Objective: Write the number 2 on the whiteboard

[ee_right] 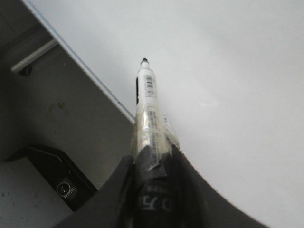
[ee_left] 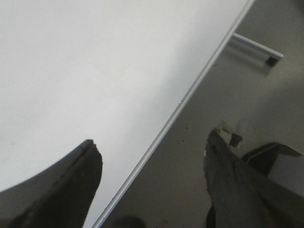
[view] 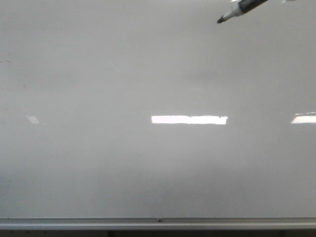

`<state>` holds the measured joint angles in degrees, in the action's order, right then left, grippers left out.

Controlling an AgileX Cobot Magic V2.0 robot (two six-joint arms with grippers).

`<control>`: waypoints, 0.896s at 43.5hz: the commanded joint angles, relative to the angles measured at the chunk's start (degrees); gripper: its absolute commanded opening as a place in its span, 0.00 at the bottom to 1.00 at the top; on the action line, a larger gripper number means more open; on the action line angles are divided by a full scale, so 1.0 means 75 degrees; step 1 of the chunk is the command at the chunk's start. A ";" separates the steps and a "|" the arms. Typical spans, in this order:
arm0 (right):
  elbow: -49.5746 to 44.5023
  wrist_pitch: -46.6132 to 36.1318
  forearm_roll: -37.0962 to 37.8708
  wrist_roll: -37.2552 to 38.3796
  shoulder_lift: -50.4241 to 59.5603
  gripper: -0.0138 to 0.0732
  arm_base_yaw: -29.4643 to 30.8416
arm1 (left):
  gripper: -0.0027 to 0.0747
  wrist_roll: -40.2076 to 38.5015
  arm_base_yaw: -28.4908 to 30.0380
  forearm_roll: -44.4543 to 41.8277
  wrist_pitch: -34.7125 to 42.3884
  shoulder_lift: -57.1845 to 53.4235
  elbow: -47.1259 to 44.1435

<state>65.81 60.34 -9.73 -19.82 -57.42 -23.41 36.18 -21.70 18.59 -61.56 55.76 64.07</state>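
Clamping the marker [ee_right: 145,102] lengthwise, the right gripper [ee_right: 151,175] aims its tip at the unmarked whiteboard [view: 123,163] beyond.

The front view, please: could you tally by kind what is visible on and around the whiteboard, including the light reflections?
Whiteboard: 1
Marker pen: 1
Aluminium edge rail: 1
Bright light reflections: 3
Written digits: 0
Total: 6

No legible text; marker [ee_right: 146,102] barcode only.
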 commanded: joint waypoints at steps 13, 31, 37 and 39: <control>-0.2277 -0.2729 -0.0194 0.0701 0.1000 0.08 0.1330 | 0.60 -0.0192 0.1172 0.0515 0.1239 -0.1105 -0.0587; -0.3453 -0.7185 -0.0536 0.0701 0.0538 0.08 0.1402 | 0.60 -0.0192 0.1172 0.0550 0.1268 -0.1077 -0.0587; -0.3313 -0.7611 -0.0525 0.0688 0.0038 0.08 0.1402 | 0.60 -0.0192 0.1172 0.0550 0.1285 -0.1077 -0.0587; -0.3240 -0.7708 -0.0513 0.0688 -0.0110 0.08 0.1402 | 0.60 -0.0192 0.1172 0.0550 0.1285 -0.1077 -0.0587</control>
<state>38.76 8.73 -13.33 -14.66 -57.32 -13.16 35.20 -13.09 20.83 -55.88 47.89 58.28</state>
